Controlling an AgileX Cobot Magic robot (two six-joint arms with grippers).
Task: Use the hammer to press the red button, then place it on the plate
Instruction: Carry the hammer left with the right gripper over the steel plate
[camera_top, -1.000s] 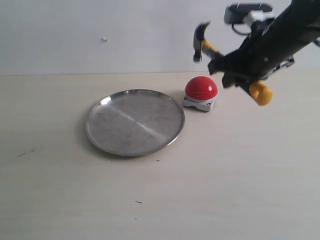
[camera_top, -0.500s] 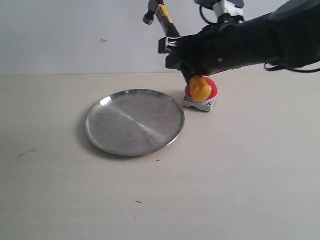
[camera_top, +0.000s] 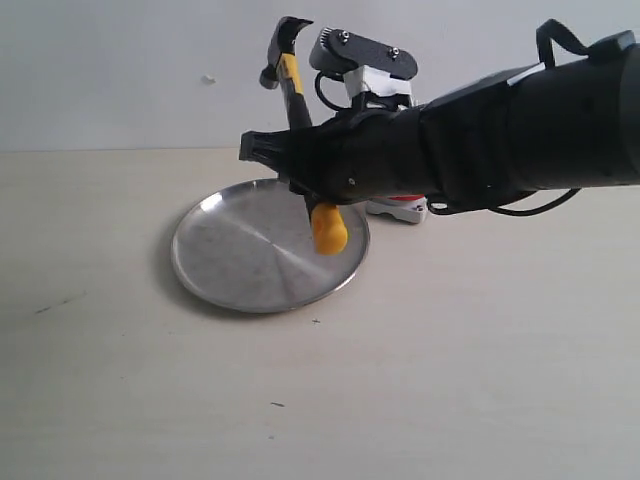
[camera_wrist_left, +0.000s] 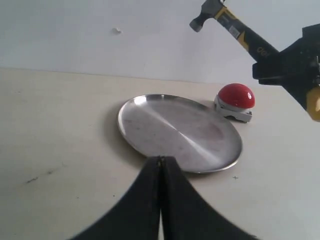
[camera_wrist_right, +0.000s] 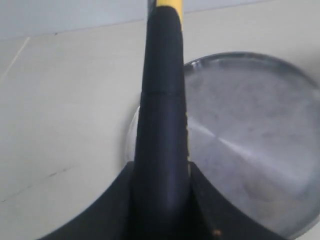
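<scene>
My right gripper (camera_top: 300, 165) is shut on the black handle of the hammer (camera_top: 292, 85). It holds the hammer steeply tilted above the right part of the plate (camera_top: 225, 250), dark head up and yellow butt end down. In the right wrist view the handle (camera_wrist_right: 162, 100) runs out between the fingers over the plate (camera_wrist_right: 250, 130). The red button (camera_wrist_left: 236, 95) stands just beyond the plate's right rim; in the exterior view my arm hides most of it, and only its base (camera_top: 405, 210) shows. My left gripper (camera_wrist_left: 161, 160) is shut and empty, on the near side of the plate (camera_wrist_left: 165, 120).
The light table top (camera_top: 450, 380) lies around the plate and in front of it. A pale wall (camera_top: 120, 70) closes the back. My right arm (camera_top: 520, 130) stretches across the right half of the scene.
My right arm has swung left with the hammer, from beside and above the red button to over the plate. The hammer now stands more upright. The left gripper has not changed.
</scene>
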